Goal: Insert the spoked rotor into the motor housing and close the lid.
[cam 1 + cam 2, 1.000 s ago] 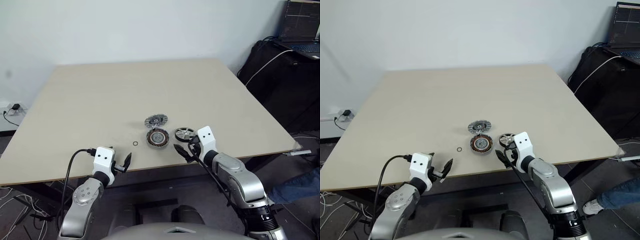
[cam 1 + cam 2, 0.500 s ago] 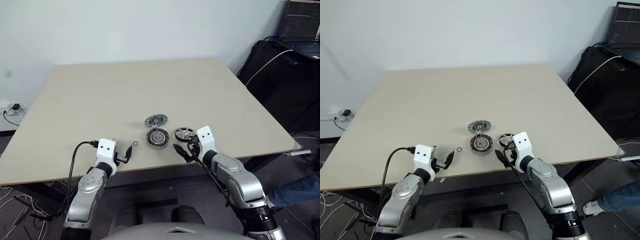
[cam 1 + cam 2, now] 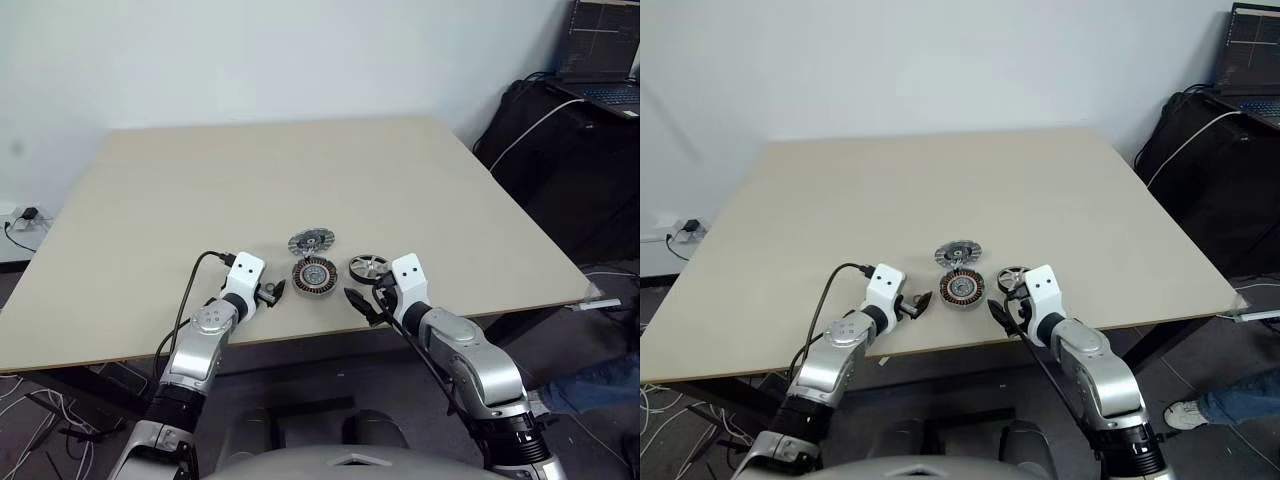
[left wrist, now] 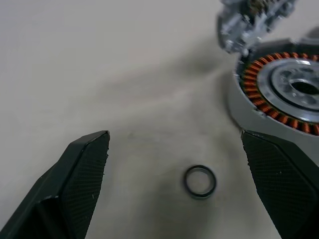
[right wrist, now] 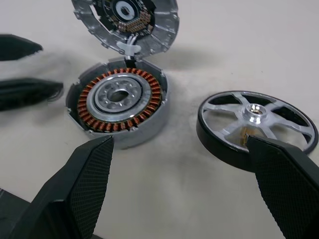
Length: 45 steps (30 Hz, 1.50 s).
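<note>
The left claw, spread and empty, has advanced beside the motor housing, probably to steady it; right claw spread too.

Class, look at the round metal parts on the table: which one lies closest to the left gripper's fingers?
The small washer ring. It lies flat between the open left gripper's fingers, a thin dark ring far smaller than the motor housing, lid or spoked rotor.

A pale beige worktop carries four small parts near its front edge. The housing lies flat with its copper windings up, the lid touching it just behind. The rotor lies just to its right, a tiny ring to its left.
</note>
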Each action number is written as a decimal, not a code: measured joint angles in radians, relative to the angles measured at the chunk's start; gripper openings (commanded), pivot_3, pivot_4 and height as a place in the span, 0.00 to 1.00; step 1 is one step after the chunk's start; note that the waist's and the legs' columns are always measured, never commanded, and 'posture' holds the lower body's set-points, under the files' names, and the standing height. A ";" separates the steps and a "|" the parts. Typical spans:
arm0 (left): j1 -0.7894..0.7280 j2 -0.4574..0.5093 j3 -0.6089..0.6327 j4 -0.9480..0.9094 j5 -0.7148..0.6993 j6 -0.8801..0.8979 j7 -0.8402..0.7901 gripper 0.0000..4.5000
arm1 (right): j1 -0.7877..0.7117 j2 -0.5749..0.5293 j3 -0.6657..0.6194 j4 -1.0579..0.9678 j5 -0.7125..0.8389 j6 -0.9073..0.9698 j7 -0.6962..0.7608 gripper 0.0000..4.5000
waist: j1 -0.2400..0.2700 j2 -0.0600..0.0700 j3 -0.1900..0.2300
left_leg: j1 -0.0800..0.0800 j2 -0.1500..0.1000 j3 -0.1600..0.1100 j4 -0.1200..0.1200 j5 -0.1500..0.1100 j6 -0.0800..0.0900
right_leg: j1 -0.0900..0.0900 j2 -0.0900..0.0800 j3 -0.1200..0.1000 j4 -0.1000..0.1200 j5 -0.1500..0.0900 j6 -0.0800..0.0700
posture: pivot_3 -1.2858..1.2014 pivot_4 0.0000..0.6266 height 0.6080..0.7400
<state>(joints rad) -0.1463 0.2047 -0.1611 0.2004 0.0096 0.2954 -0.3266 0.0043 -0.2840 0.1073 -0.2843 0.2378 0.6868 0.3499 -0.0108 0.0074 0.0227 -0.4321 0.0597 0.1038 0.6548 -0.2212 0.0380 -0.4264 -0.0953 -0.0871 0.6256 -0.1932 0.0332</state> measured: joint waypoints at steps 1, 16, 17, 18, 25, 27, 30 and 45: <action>-0.004 0.000 -0.004 0.015 0.005 0.000 -0.004 0.99 | 0.004 0.000 0.000 0.000 0.000 0.000 -0.001 1.00 | 0.000 0.000 0.000 | 0.000 0.000 0.000 0.000 0.000 0.000 | 0.000 0.000 0.000 0.000 0.000 0.000 | 0.52 0.00 1.00; -0.020 0.005 -0.012 0.048 0.031 0.028 -0.025 0.50 | 0.016 0.005 -0.008 -0.011 0.005 0.000 -0.022 1.00 | -0.001 -0.001 0.000 | 0.001 0.001 -0.001 0.001 0.000 0.000 | 0.001 0.000 0.000 0.001 0.000 0.000 | 0.52 0.00 1.00; -0.020 0.006 -0.012 0.047 0.031 0.030 -0.025 0.43 | 0.016 0.005 -0.008 -0.011 0.005 0.000 -0.022 1.00 | -0.001 -0.001 0.000 | 0.001 0.001 -0.001 0.001 0.000 0.000 | 0.001 0.000 0.000 0.001 0.000 0.000 | 0.52 0.00 1.00; -0.019 0.008 -0.014 0.044 0.031 0.034 -0.025 0.35 | 0.016 0.005 -0.008 -0.011 0.005 0.000 -0.022 1.00 | -0.001 -0.001 0.000 | 0.001 0.001 -0.001 0.001 0.000 0.000 | 0.001 0.000 0.000 0.001 0.000 0.000 | 0.52 0.00 1.00; 0.058 0.052 -0.016 -0.097 0.051 0.107 -0.025 0.15 | 0.013 0.009 -0.008 -0.011 0.005 0.000 -0.022 1.00 | -0.002 -0.001 0.000 | 0.000 0.001 -0.001 0.001 0.000 0.000 | 0.000 0.000 0.001 0.001 0.000 0.000 | 0.52 0.00 1.00; 0.087 0.056 -0.014 -0.159 0.045 0.139 -0.037 0.15 | 0.013 0.009 -0.008 -0.011 0.004 0.000 -0.022 1.00 | 0.000 -0.001 0.001 | 0.000 0.001 -0.001 0.001 0.000 0.000 | 0.000 -0.001 0.001 0.001 0.000 0.000 | 0.52 0.00 1.00; 0.099 0.052 -0.010 -0.260 0.000 0.182 -0.074 0.15 | 0.010 0.012 -0.007 -0.011 0.004 0.000 -0.022 1.00 | 0.004 -0.002 0.001 | 0.000 0.001 -0.001 0.001 0.000 0.000 | 0.000 -0.001 0.000 0.001 0.000 0.000 | 0.52 0.00 1.00; -0.141 -0.056 -0.116 -0.120 -0.046 0.154 -0.139 0.15 | 0.002 0.026 -0.002 -0.010 0.004 -0.002 -0.028 1.00 | 0.000 -0.002 0.001 | 0.000 -0.003 -0.001 0.003 0.000 0.000 | 0.001 0.001 0.001 0.001 0.000 0.000 | 0.52 0.00 1.00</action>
<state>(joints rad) -0.2875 0.1485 -0.2773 0.0801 -0.0369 0.4498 -0.4656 0.0061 -0.2580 0.1056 -0.2939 0.2415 0.6852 0.3215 -0.0111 0.0053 0.0240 -0.4316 0.0563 0.1023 0.6578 -0.2209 0.0383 -0.4252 -0.0939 -0.0863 0.6271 -0.1929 0.0336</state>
